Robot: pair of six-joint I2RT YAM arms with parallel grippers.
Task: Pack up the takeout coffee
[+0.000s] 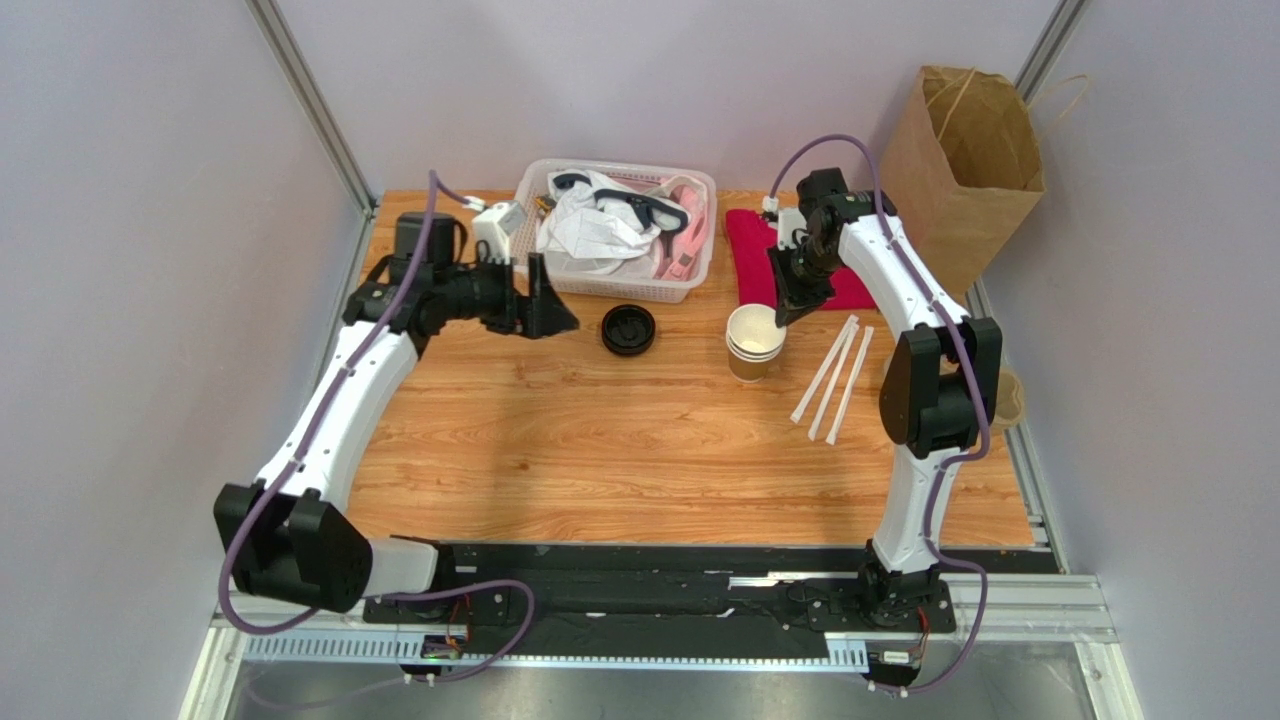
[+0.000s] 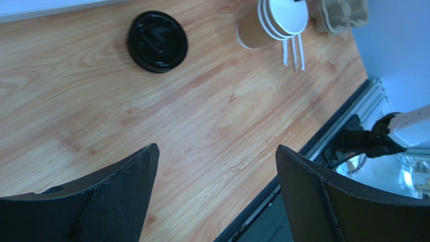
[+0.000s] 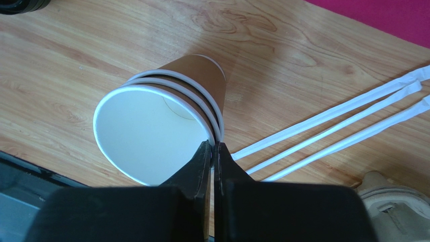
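Note:
The takeout coffee cup point(image 1: 754, 333) is the top one of three nested brown paper cups, white inside, standing mid-table. In the right wrist view the stack point(image 3: 151, 136) is lidless. My right gripper point(image 3: 212, 145) is shut on its rim, one finger inside the cup and one outside. The round black lid point(image 1: 628, 329) lies flat on the wood to the left of the cups, and it shows in the left wrist view point(image 2: 157, 41) too. My left gripper point(image 2: 217, 147) hangs open and empty above bare wood, left of the lid point(image 1: 549, 305).
Three wrapped white straws point(image 1: 834, 378) lie right of the cups. A white basket point(image 1: 601, 167) of oddments stands at the back, a red cloth point(image 1: 751, 240) beside it. The large brown paper bag point(image 1: 962, 150) is at the back right. A pulp cup tray point(image 3: 391, 206) sits by the right edge.

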